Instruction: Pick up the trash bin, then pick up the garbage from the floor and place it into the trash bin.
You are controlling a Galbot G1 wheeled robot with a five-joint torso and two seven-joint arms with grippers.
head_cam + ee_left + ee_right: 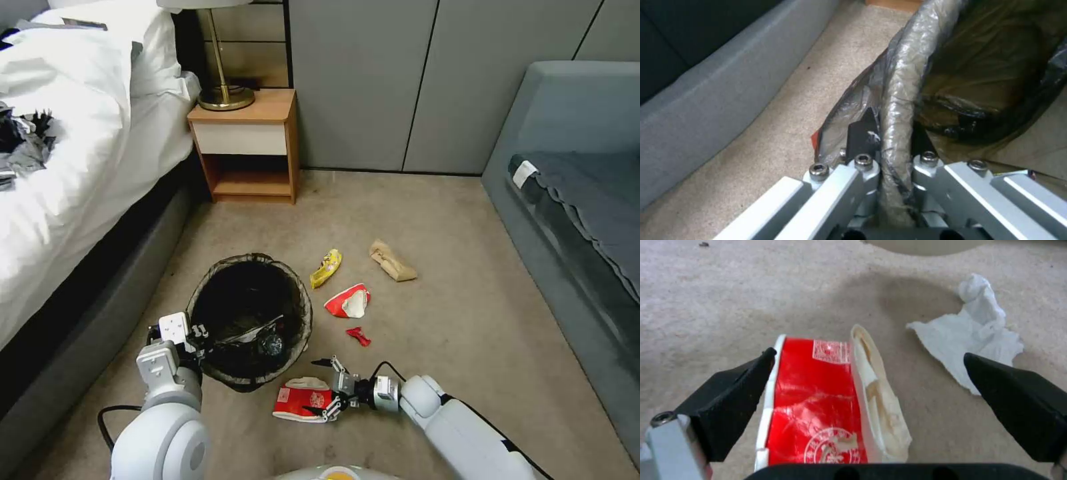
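The trash bin (250, 320), lined with a dark bag, sits at the lower left of the head view with my left gripper (195, 339) shut on its near rim. The left wrist view shows that gripper (891, 156) clamped on the bag-covered rim (902, 100). My right gripper (327, 390) is low over the carpet and open. A crushed red-and-white cup (300, 401) lies between its fingers. In the right wrist view the cup (813, 400) lies between the spread fingertips (729, 396), and a white tissue (973, 330) lies just beyond.
More garbage lies on the carpet right of the bin: a yellow wrapper (326, 268), a brown paper bag (392, 261), another red-and-white cup (348, 301) and a small red scrap (358, 336). A bed (73, 167) borders the left, a nightstand (245, 143) the back, a grey sofa (573, 200) the right.
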